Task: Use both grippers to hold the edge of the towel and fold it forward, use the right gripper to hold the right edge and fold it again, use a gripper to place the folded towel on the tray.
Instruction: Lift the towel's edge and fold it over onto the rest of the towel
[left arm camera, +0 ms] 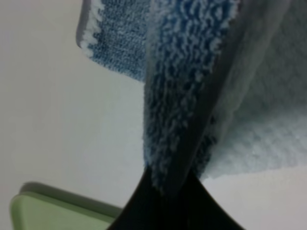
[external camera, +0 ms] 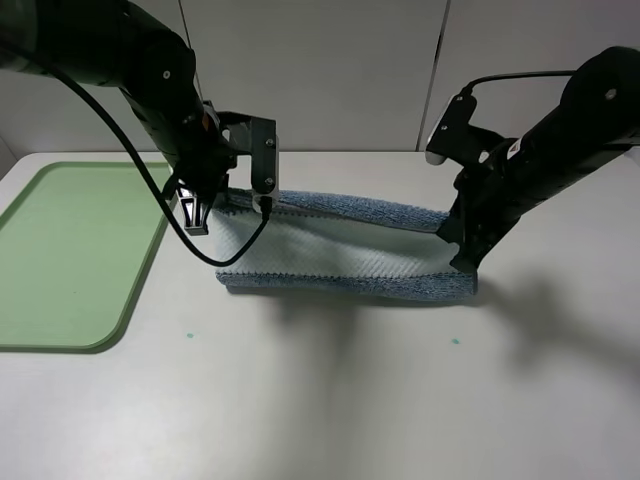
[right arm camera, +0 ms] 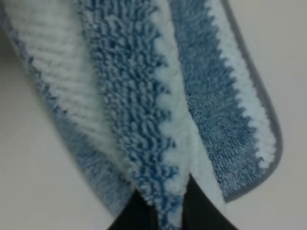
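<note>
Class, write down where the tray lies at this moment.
In the exterior high view the tray lies flat on the table, at its left side, left of the towel and not touching it; the left gripper hangs just beyond its right rim.

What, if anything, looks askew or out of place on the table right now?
Nothing is damaged or spilled. The towel is only mid-fold, its lifted edge pinched by the left hand and right hand, so it lies doubled and uneven. Two small green specks mark the table.

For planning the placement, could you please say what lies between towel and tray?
Bare table between towel and tray, under a dangling cable; exterior high view.
</note>
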